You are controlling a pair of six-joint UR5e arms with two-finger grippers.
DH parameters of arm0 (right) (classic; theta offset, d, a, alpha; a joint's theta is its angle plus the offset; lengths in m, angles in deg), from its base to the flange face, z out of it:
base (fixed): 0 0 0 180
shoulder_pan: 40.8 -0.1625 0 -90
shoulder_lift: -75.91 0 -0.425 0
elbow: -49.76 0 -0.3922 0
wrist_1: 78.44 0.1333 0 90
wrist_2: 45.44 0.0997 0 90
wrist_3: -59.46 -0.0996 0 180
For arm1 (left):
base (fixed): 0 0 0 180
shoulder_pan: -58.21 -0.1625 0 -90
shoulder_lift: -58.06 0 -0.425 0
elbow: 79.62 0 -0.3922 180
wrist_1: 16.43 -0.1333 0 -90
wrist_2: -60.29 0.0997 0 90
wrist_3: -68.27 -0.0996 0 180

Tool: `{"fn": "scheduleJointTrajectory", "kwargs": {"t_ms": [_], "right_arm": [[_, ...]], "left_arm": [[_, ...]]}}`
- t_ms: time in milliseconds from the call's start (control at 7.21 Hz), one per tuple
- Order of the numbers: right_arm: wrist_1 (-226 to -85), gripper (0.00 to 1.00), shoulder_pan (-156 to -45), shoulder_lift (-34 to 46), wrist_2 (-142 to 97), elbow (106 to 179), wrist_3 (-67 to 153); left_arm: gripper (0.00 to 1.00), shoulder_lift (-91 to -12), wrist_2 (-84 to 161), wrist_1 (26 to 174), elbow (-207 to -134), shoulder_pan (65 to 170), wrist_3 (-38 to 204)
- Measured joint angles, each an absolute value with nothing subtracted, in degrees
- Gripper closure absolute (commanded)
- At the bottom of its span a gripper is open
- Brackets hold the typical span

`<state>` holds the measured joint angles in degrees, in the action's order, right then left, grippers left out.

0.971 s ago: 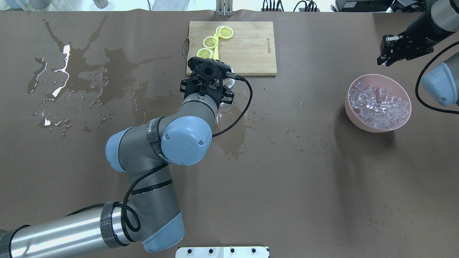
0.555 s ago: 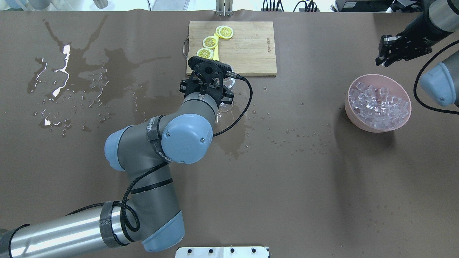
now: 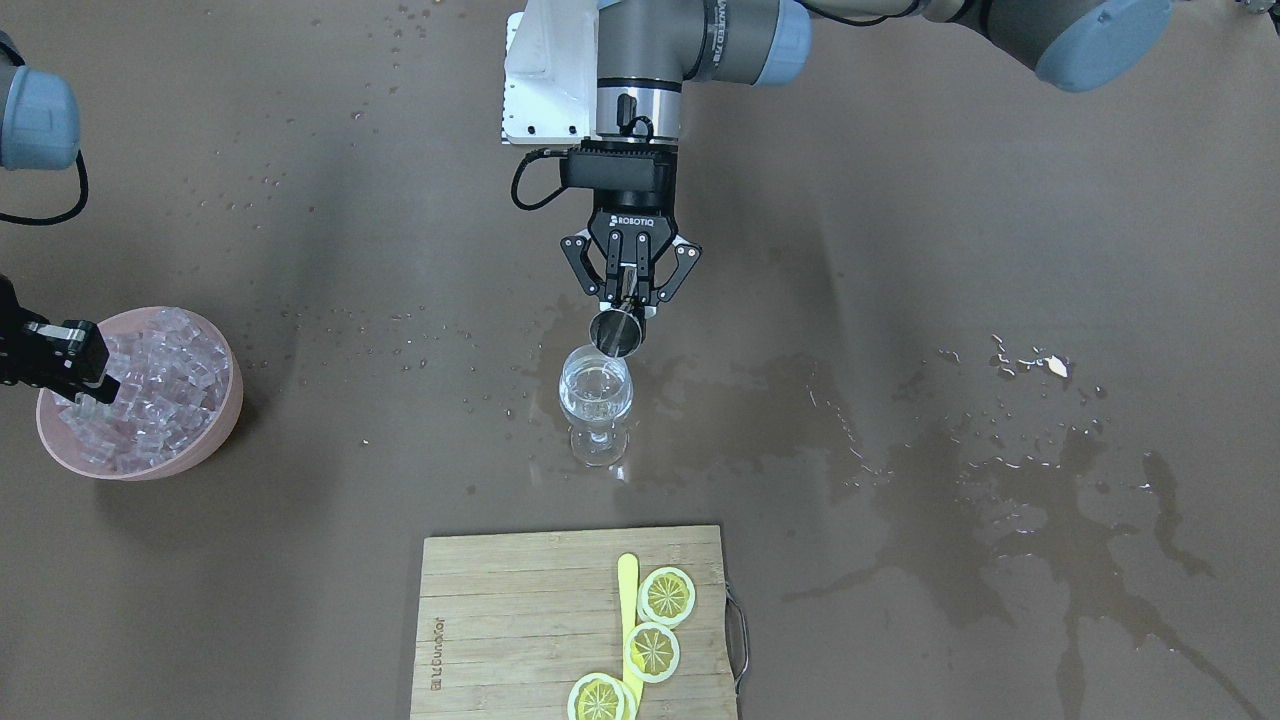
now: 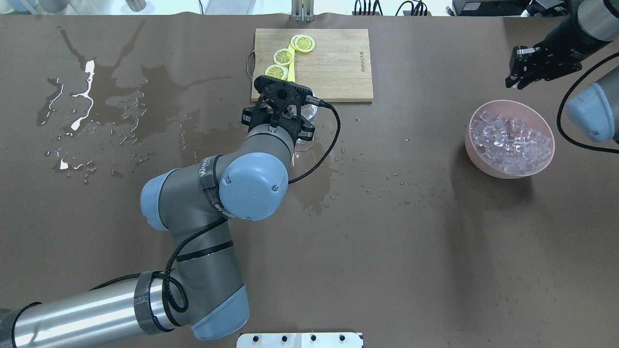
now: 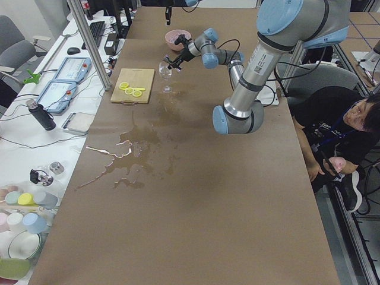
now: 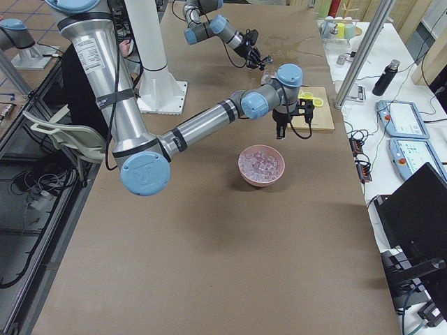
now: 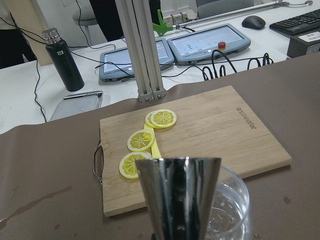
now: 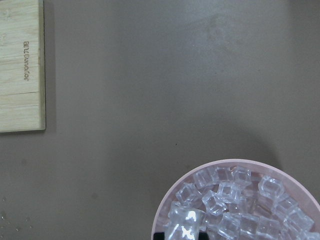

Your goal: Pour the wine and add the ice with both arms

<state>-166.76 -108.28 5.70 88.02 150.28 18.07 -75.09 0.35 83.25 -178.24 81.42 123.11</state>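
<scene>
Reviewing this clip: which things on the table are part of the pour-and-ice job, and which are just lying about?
In use: wine glass; metal measuring cup held in the left hand; pink bowl of ice; one ice cube in the right hand.

Lying about: cutting board; lemon slices; wet spill patches.

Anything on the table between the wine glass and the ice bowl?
No objects. Between the wine glass and the pink bowl of ice there is only brown table cover with scattered droplets, as the front-facing and overhead views show.
</scene>
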Motion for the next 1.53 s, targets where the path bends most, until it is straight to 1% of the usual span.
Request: {"fn": "scheduleJointTrajectory", "kwargs": {"t_ms": [1525], "right_arm": [[-166.8,1.0,-108.3,6.1,88.6,150.7,17.7]], "left_arm": [[0.75,-76.7,-2.0,78.4,-178.1,81.9,123.3]]}}
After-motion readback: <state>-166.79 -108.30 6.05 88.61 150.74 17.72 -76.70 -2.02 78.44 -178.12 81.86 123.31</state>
